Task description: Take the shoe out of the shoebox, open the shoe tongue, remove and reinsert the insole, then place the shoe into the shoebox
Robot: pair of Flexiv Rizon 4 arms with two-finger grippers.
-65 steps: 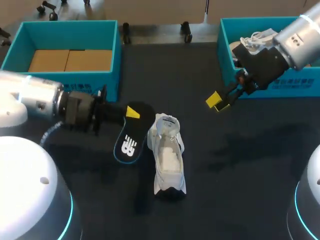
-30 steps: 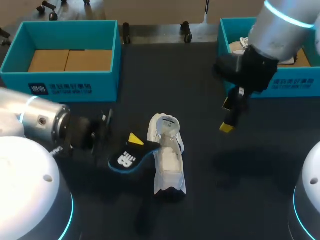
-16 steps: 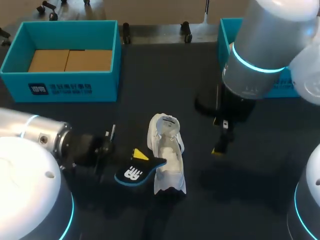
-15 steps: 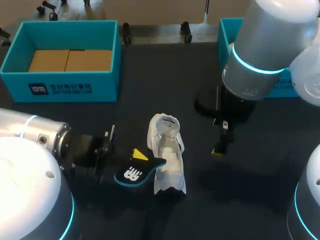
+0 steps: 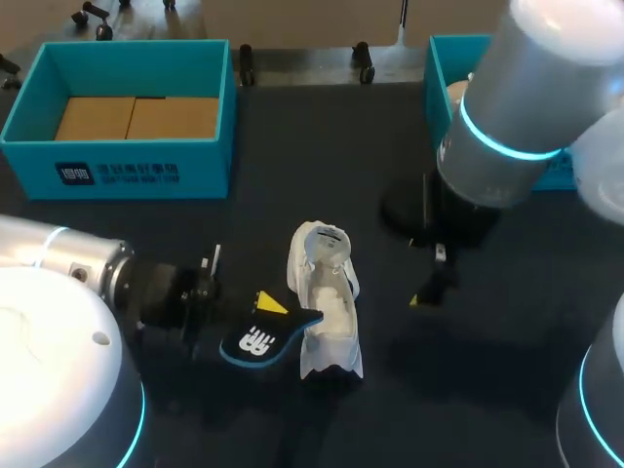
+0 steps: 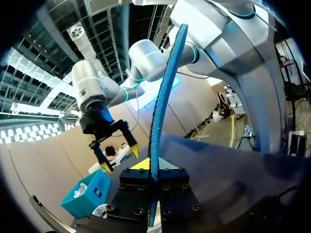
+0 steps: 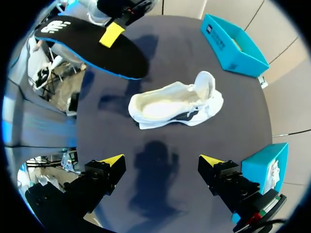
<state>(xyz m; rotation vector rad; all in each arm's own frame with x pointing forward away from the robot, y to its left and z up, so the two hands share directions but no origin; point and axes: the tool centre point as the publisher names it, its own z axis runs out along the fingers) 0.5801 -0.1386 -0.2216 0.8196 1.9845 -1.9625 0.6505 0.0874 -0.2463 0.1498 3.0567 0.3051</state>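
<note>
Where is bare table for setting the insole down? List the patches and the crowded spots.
Free: the table between the left shoebox and right shoebox, beyond the shoe; also the near stretch to the shoe's right. Crowded: the shoe's left side, where the left pincer holds the insole, and under the open right pincer.

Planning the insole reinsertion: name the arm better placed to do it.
Left. The left gripper is shut on the insole, held right beside the shoe. The right gripper is open, holds nothing, and hangs apart from the shoe.
</note>
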